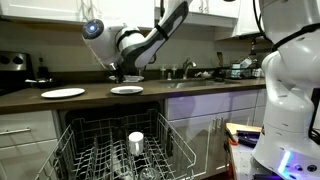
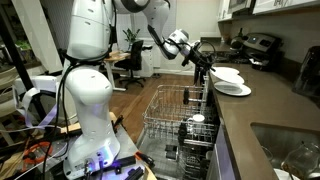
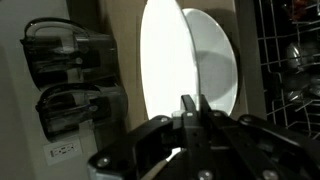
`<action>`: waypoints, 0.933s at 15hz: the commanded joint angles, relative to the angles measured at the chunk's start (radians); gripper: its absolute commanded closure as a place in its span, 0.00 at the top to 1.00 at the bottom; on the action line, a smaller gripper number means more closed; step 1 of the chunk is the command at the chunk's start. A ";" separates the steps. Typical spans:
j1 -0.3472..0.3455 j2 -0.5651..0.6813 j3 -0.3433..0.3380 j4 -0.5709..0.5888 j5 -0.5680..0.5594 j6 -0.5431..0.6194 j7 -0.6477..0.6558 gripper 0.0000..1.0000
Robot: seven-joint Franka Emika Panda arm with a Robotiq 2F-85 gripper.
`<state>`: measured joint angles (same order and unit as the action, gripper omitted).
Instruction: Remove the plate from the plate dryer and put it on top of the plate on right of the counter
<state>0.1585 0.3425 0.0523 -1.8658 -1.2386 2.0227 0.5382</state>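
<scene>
Tightly closed, the gripper point(image 3: 190, 108) pinches the rim of the plate point(image 3: 160, 60), held just over the plate on right of the counter point(image 3: 218, 65). The dark brown counter point(image 1: 90, 99) also carries another white plate point(image 1: 63, 93). Below, the plate dryer point(image 1: 100, 150) stands pulled out, holding a white cup point(image 1: 136, 140).

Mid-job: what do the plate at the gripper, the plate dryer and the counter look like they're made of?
The plate: smooth, glossy white that glares under the light, likely glazed ceramic, though melamine can't be ruled out. The plate dryer: thin silver-grey metal wire in an open grid with upright tines. The counter: dark brown, smooth, faint sheen; laminate or sealed wood, unclear.
</scene>
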 commanded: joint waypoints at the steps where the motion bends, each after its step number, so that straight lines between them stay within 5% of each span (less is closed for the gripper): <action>1: -0.006 0.000 0.008 0.002 0.000 -0.004 -0.001 0.02; 14: -0.023 0.032 -0.012 0.000 -0.020 0.031 0.006 0.02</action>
<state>0.1533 0.3818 0.0426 -1.8671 -1.2313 2.0263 0.5382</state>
